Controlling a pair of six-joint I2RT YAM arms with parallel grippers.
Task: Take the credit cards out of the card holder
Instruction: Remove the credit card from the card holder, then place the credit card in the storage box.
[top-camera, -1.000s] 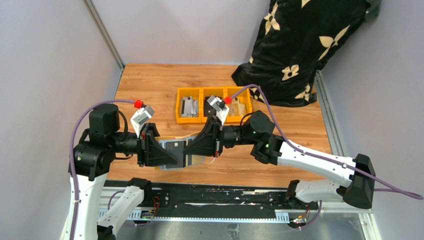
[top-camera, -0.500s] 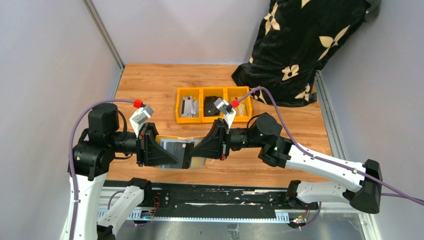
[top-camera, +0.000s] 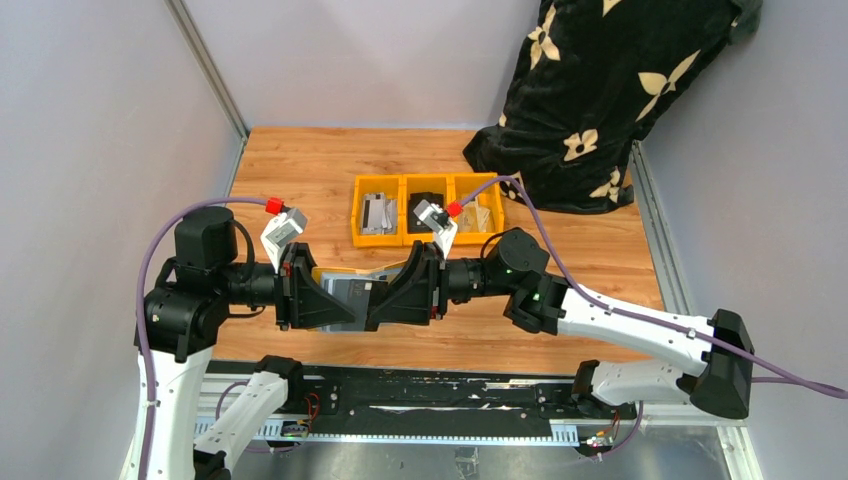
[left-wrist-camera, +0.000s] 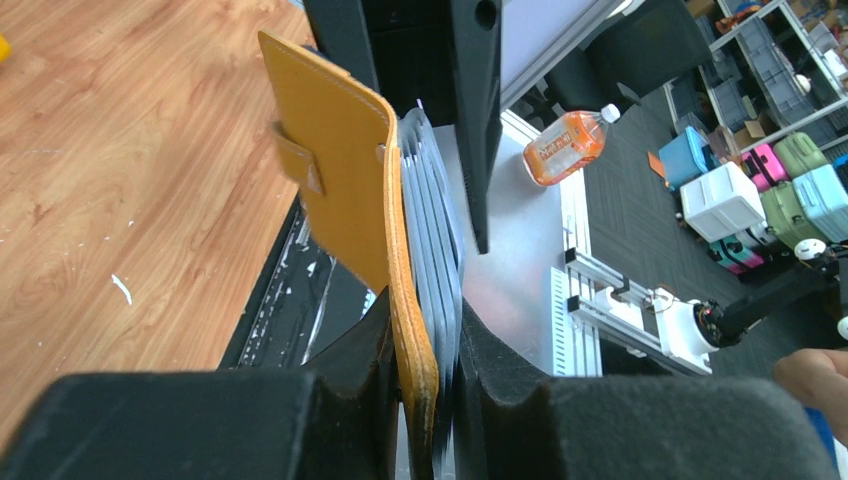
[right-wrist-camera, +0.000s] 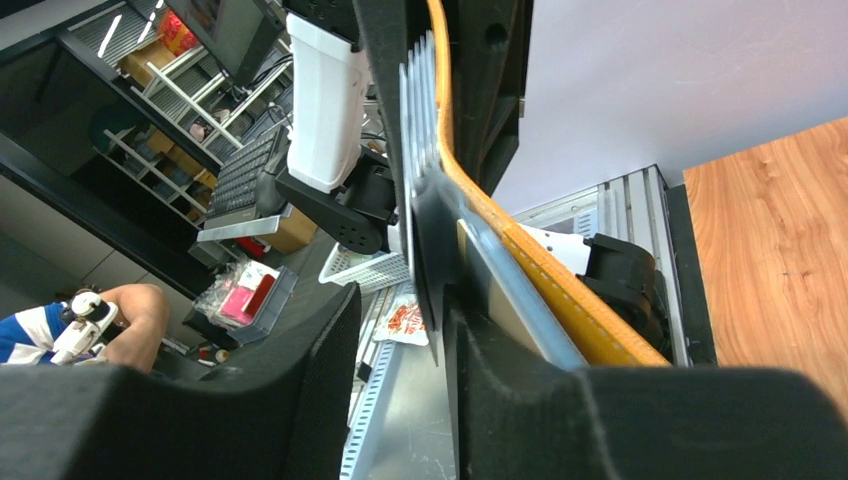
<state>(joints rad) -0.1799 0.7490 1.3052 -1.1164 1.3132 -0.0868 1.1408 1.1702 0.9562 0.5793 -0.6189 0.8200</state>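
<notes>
The left hand (left-wrist-camera: 425, 345) is squeezed shut on the bottom of the card holder (left-wrist-camera: 335, 150). It holds the holder up in the air, on its edge, over the near side of the wooden surface (left-wrist-camera: 120, 150). The yellow-brown flap bends off to one side, and the little snap tab sticks out from it. The grey credit cards (left-wrist-camera: 435, 220) stand in a row in the pockets, like pages in a book.

The right hand (right-wrist-camera: 400, 300) faces it from the other side. Its two fingers are apart, with a gap between them. The card edges poke into that gap, close to one finger. It is not pinching a card yet.

The job now, I think, is to catch a card and pull it out. To do that well, the right hand should line up so just one card edge sits between its fingers. Then it should close softly on the bare end of the card, not on the flap or the grey pocket. The pull should go straight along the pocket, away from the left hand, and not sideways. The left hand's squeeze may press on the cards too, so a card could stick. A slow, steady pull is better than a yank. A loose card could slip and fall off the near edge.
</notes>
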